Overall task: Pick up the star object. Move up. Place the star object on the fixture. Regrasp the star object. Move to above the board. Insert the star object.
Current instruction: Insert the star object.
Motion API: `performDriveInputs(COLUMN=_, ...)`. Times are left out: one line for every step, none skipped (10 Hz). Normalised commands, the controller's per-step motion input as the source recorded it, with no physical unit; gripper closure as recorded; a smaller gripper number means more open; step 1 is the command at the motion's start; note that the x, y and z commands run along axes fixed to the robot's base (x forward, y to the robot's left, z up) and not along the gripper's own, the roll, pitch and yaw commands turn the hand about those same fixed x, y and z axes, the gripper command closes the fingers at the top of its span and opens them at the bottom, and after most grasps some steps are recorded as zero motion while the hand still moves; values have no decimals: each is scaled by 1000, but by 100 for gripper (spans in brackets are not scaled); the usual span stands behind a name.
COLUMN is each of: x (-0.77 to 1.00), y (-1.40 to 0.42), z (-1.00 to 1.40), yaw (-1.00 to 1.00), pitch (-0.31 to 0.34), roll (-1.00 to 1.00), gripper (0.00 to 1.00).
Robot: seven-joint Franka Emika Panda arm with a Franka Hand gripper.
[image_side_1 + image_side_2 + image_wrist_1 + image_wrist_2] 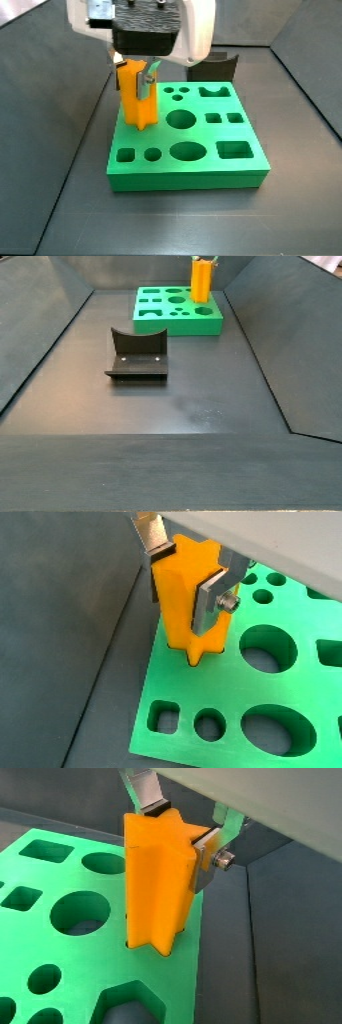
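Note:
The star object is an orange-yellow prism held upright, and my gripper is shut on its upper part. Silver fingers press its sides in both wrist views. Its lower tip reaches the board, a bright green slab with cut-out holes, at a hole near the board's edge. In a side view the star object stands at the board's left side under the gripper. The dark fixture sits apart from the board on the floor, with nothing on it.
The board has round, square and crown-shaped holes. Dark grey floor and sloping bin walls surround everything. The fixture stands just behind the board in a side view.

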Motion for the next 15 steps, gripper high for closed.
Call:
performDriveInputs(x=0, y=0, z=-417, yaw=46, pitch=-203, roll=0, gripper=100)
performDriveInputs(x=620, y=154, z=-309, yaw=0, pitch=274, roll=-106, gripper=100)
performDriveInputs(x=383, y=266, z=-226, yaw=-151, pitch=497, roll=-66, gripper=100)
performDriveInputs(x=140, y=154, z=-169, yaw=-389, pitch=500, roll=-114, gripper=100)
performDriveInputs(x=77, y=120, z=-183, yaw=-466, pitch=497, roll=-123, gripper=100)
performDriveInputs(x=49, y=100, z=-174, yaw=-494, pitch=499, roll=-126, gripper=100)
performDriveInputs(x=26, y=37, z=-243, yaw=-606, pitch=420, roll=-159, gripper=100)
performDriveInputs(x=0, y=131, z=-411, yaw=-349, pitch=0, roll=-316, gripper=100)
performDriveInputs(x=-63, y=0, z=0, yaw=3, pitch=-20, roll=0, gripper=100)
performDriveInputs(x=-143, y=0, z=-549, yaw=0, pitch=-29, roll=0, gripper=100)
performDriveInputs(x=-180, y=0, z=-1000, yaw=149, pitch=0, roll=-23, gripper=100)
performDriveInputs(x=0, y=0, z=-994, yaw=649, pitch=0, roll=-34, gripper=100)
performDriveInputs(x=0, y=0, z=-857, yaw=814, pitch=0, roll=-66, gripper=100)
performDriveInputs(x=-69, y=-74, z=-163, yaw=414, pitch=-106, roll=0, gripper=100)
performDriveInputs(x=0, y=0, z=0, yaw=0, pitch=-6, roll=0, gripper=100)
